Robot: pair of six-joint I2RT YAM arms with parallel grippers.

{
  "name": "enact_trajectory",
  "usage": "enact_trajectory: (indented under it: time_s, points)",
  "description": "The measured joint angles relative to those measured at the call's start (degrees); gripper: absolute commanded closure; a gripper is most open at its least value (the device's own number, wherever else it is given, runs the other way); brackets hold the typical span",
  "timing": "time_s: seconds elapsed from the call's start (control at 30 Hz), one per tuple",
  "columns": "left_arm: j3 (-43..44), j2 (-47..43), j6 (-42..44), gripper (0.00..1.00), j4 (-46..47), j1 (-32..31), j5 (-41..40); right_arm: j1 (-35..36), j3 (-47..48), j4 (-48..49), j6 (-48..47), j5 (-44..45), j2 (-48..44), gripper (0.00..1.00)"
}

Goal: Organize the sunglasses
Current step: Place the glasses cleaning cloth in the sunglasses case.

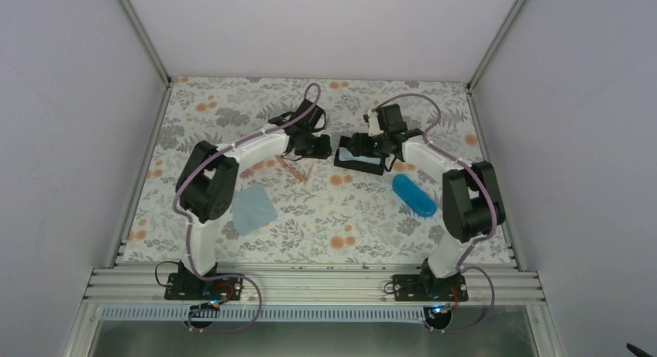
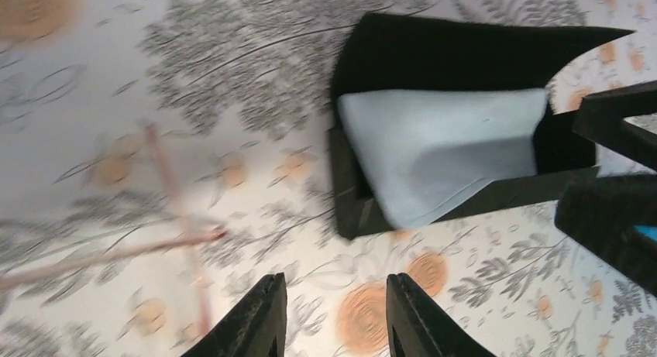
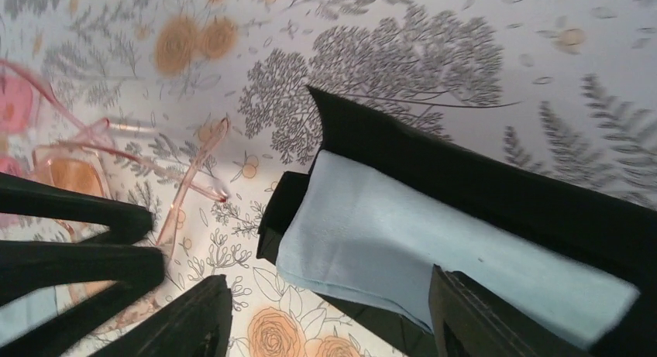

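Far left on the floral table (image 1: 194,117), a light blue cloth (image 1: 254,210) lies flat beside my left arm, untouched. Next to the right, the sunglasses (image 1: 294,169) lie on the table with thin pink arms splayed, just beside my left gripper (image 2: 335,318) and apart from it. The left wrist view shows them blurred at the left, outside the jaws. Left gripper: jaws partly open, nothing between the fingers (image 2: 259,318), only tablecloth below. Centre: a black box (image 2: 434,55) stands open with a pale blue cloth liner (image 2: 442,148) in it, between my two grippers. Right gripper (image 3: 329,295): jaws spread wide, wider than the left, hanging over the near corner of the box. The liner shows in the gap, and one finger (image 3: 480,318) overlaps its edge in view. I cannot tell whether it touches, and nothing is clamped. Far right, a glossy blue oval case (image 1: 414,195) lies near my right arm, well apart from both grippers.
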Motion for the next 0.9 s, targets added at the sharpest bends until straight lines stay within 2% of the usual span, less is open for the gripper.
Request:
enact_trajectory:
  time_s: [0.17,0.33,0.9]
  points:
    - [-9.57,-7.06,-1.64,0.67,3.67,3.21,-0.44,0.81,2.89,0.85,-2.60,-3.96,6.14,0.22]
    - [-15.43,-13.86,-2.86,0.67,7.17,4.81,-0.76,1.51,5.16,1.22,-5.42,-5.75,9.92,0.21]
    - [-18.84,-15.89,-3.26,0.67,9.62,5.51,-0.37,2.34,7.69,0.83,-11.02,-11.82,16.50,0.17]
